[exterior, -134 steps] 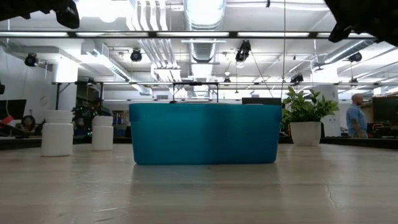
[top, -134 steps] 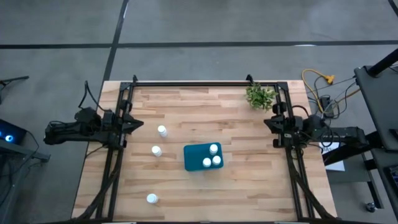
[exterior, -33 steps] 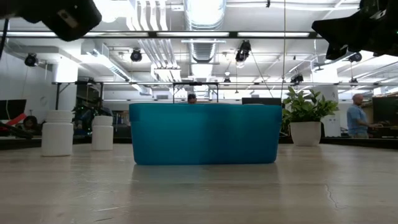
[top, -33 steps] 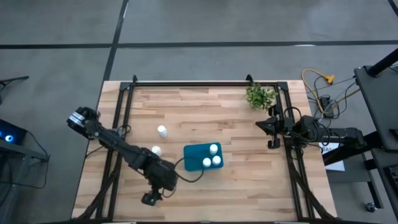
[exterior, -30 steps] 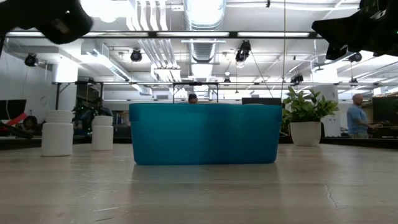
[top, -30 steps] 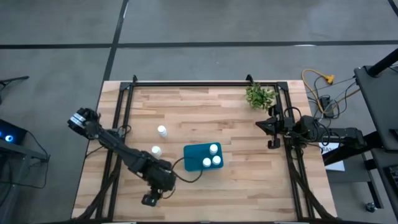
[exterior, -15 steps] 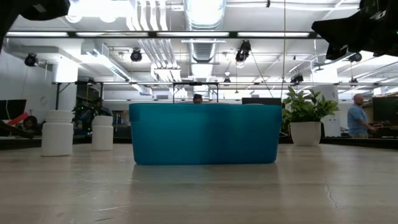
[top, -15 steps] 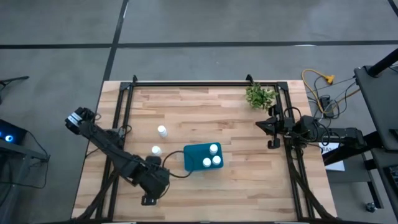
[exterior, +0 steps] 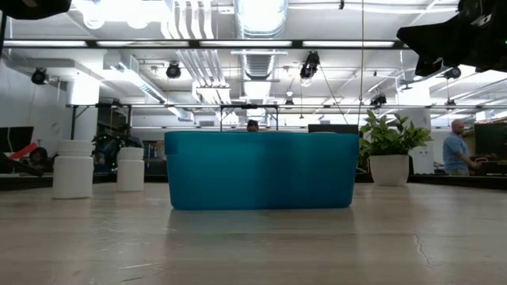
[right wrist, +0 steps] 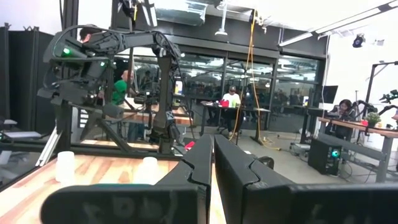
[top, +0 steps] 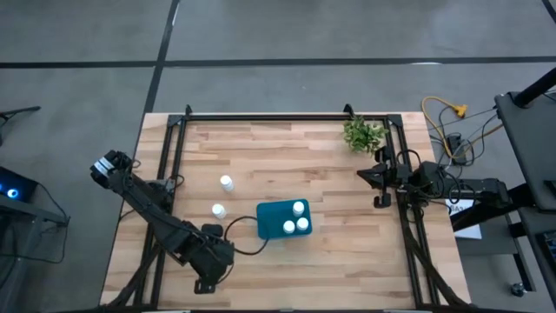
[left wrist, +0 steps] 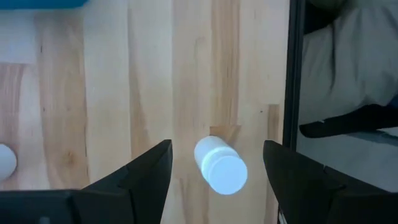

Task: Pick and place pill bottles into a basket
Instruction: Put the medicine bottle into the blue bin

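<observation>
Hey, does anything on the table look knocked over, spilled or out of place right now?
Nothing stands out. Three pill bottles sit inside the basket, two more stand upright on the table, and another stands below the open fingers of the left gripper. The right gripper waits shut at the table's edge.

Bright even overhead light; ceiling lamps (exterior: 261,9) glare (low view); soft shadows.
</observation>
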